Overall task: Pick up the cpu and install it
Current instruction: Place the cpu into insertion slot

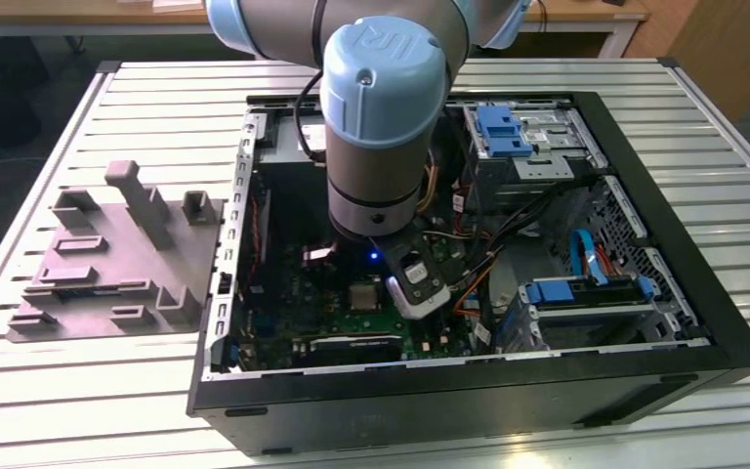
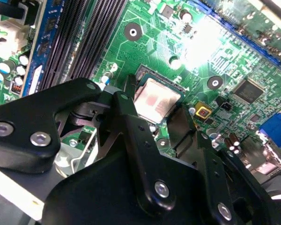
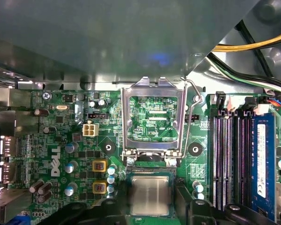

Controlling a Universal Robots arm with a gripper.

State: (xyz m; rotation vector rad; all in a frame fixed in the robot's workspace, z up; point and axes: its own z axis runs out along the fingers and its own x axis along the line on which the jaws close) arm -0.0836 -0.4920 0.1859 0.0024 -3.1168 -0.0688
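Observation:
The cpu [image 3: 150,194] is a small silvery square lying flat in the socket of the green motherboard [image 3: 84,140]. In the second wrist view the cpu [image 2: 155,98] sits between my two black fingers, one finger [image 2: 124,110] on each side of it. My gripper [image 3: 151,208] is down at the chip, closed on the chip's edges. The socket's metal load plate [image 3: 152,117] stands swung open beyond the cpu. In the exterior view the arm reaches down into the case over the cpu [image 1: 366,296].
The open black computer case [image 1: 687,293] lies on a slatted white table [image 1: 89,391]. Dark memory slots [image 3: 229,159] run beside the socket. Cables [image 3: 253,47] and blue drive bays [image 1: 506,132] crowd the case's far side. A grey fixture [image 1: 114,254] stands on the exterior view's left.

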